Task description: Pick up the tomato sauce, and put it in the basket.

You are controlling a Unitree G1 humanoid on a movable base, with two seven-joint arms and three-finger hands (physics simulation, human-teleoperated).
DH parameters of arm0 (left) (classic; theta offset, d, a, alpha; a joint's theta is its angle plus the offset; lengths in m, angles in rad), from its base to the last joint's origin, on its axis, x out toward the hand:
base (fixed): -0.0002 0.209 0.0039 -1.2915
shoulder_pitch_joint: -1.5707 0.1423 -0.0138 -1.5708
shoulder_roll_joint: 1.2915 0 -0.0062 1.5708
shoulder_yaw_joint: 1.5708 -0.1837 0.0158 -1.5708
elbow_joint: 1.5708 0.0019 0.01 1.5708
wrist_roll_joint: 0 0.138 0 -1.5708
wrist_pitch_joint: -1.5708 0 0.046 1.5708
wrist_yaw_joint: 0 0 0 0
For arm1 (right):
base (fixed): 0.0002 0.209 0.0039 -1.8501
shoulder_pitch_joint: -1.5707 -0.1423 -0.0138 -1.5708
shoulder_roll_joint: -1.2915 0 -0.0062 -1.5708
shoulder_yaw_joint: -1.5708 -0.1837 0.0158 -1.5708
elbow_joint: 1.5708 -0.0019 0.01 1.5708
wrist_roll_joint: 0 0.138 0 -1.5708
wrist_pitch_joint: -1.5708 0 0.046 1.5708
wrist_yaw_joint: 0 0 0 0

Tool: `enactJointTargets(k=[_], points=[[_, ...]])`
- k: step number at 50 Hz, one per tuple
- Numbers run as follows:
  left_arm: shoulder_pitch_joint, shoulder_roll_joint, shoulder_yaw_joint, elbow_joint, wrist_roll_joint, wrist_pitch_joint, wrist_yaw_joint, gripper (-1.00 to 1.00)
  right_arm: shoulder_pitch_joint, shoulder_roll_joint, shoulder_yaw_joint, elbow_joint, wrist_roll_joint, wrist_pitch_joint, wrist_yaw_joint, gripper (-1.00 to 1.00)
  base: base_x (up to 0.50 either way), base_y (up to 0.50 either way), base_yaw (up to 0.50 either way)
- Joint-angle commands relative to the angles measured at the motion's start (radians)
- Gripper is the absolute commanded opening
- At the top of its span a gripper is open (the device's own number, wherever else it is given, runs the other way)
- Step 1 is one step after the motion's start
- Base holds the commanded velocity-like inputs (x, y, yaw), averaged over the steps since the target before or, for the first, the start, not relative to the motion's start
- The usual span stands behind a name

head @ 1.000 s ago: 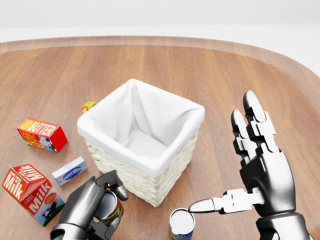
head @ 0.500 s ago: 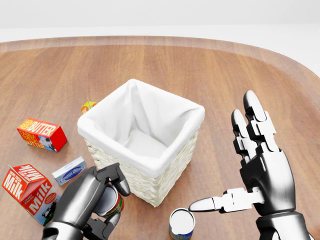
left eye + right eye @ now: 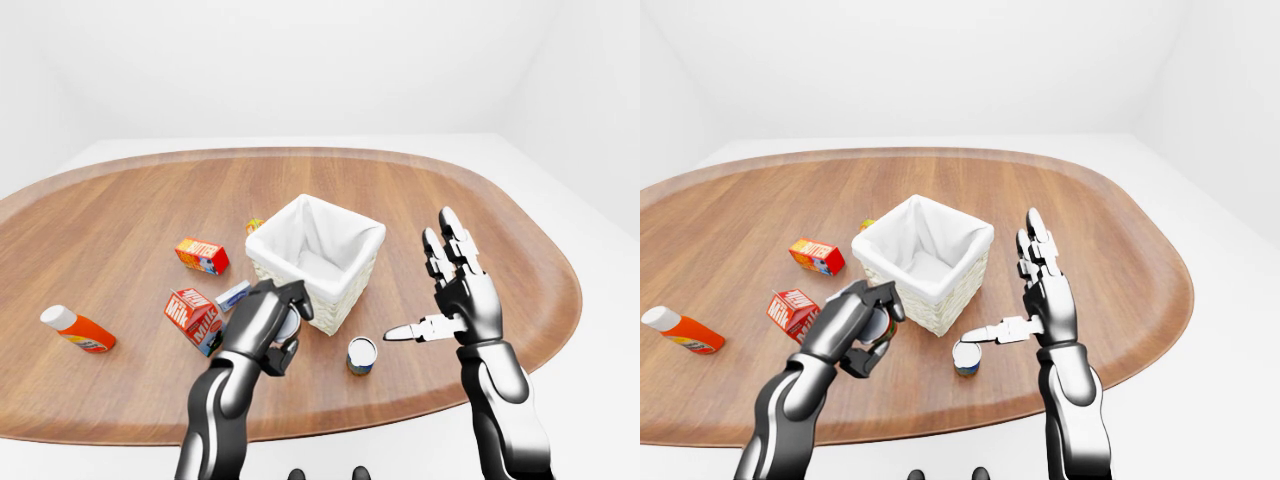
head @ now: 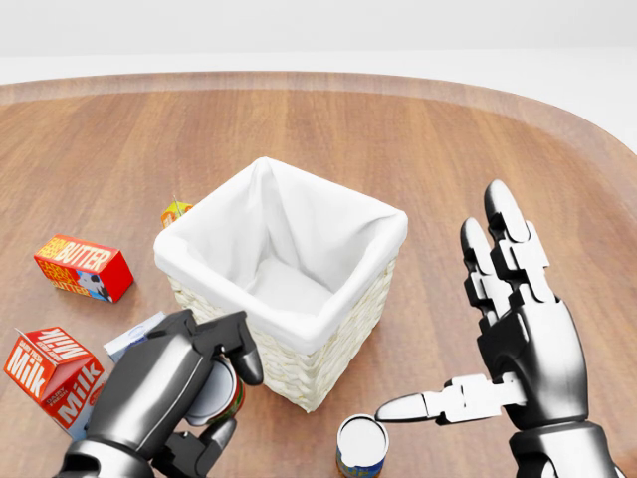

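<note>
The tomato sauce can, with a red and green label, is held in my left hand, whose fingers close round it just off the table. It hangs by the lower left wall of the wicker basket, which has a white cloth lining and stands in the middle of the head view. My right hand stands open and upright to the basket's right, thumb pointing left, nothing in it.
A second can stands below the basket near my right thumb. To the left lie a milk carton, a butter box, a small blue-white box and an orange item. An orange bottle lies far left.
My left hand has risen with the can and drawn closer to the basket's lower left wall, now covering more of the small box. The right hand has not moved.
</note>
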State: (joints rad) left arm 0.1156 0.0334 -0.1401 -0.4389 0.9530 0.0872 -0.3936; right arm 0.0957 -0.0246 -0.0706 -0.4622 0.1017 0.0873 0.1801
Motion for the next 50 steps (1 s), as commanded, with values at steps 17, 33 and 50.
enactJointTargets(k=[17, 33, 50], points=[[-0.046, -0.034, -0.040, -0.230, 0.163, 0.000, -0.190, -1.00, 0.004, 0.000, 0.002, 0.005, -0.003, 0.000, 0.001, 1.00, 0.00, 0.00, 0.00], [-0.201, -0.071, -0.004, -0.277, 0.328, 0.000, -0.305, -1.00, -0.013, -0.002, -0.003, 0.019, -0.002, 0.000, -0.005, 1.00, 0.00, 0.00, 0.00], [-0.343, -0.093, 0.048, -0.298, 0.442, 0.000, -0.305, -1.00, -0.017, -0.002, 0.001, 0.053, -0.009, 0.000, -0.008, 1.00, 0.00, 0.00, 0.00]])
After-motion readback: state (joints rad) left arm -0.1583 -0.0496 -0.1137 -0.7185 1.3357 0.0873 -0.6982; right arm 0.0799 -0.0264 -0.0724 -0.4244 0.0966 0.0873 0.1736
